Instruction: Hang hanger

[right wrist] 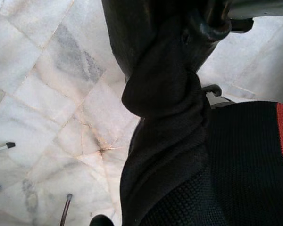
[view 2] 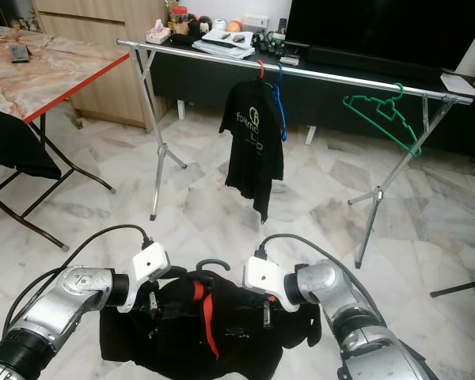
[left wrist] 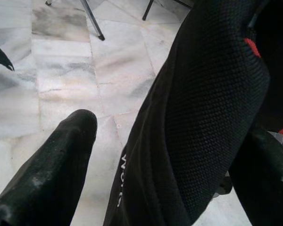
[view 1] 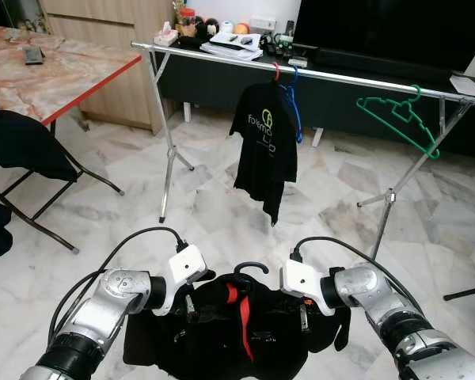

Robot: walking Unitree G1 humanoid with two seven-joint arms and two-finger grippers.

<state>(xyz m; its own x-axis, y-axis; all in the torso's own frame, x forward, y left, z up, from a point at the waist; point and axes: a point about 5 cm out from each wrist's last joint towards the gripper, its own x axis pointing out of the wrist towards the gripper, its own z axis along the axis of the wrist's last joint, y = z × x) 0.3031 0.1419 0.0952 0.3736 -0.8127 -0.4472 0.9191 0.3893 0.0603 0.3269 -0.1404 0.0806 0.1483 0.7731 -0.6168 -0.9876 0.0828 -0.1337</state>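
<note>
A black shirt with a red stripe (view 1: 222, 332) on a black hanger, its hook (view 1: 250, 268) pointing up, hangs low in front of me between both grippers. My left gripper (view 1: 185, 307) is open around the shirt's left shoulder, and the fabric (left wrist: 203, 117) runs between its fingers (left wrist: 56, 165). On the right shoulder my right gripper (view 1: 304, 317) is shut, with cloth (right wrist: 165, 99) bunched against it. Ahead stands a silver clothes rail (view 1: 340, 77). It carries a black printed T-shirt (view 1: 265, 146) on a red hanger, a blue hanger (view 1: 295, 107) and an empty green hanger (view 1: 401, 115).
A marble-topped table with a red edge (view 1: 59, 75) stands on the left, with a folding chair draped in dark cloth (view 1: 20, 150) beside it. Behind the rail is a dark TV console (view 1: 245, 43) with small items. The rack's legs (view 1: 168, 170) spread over the marble floor.
</note>
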